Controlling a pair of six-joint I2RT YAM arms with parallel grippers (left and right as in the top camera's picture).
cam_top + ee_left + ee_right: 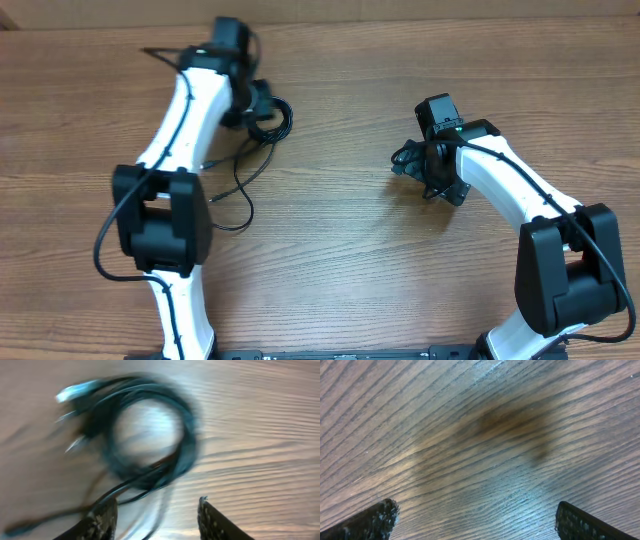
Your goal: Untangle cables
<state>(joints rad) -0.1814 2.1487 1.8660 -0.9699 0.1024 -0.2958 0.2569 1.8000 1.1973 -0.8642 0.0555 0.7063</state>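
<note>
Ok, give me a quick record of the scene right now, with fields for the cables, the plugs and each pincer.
cables: black, bunched in one coil on the table, not yet untangled
plug ends: silver tips at the coil's upper left in the left wrist view, blurred
loose strand: trails from the coil toward the left arm's base
left pincer: fingers apart at the coil's edge, nothing clamped
right pincer: wide open over bare wood, well apart from the cables
</note>
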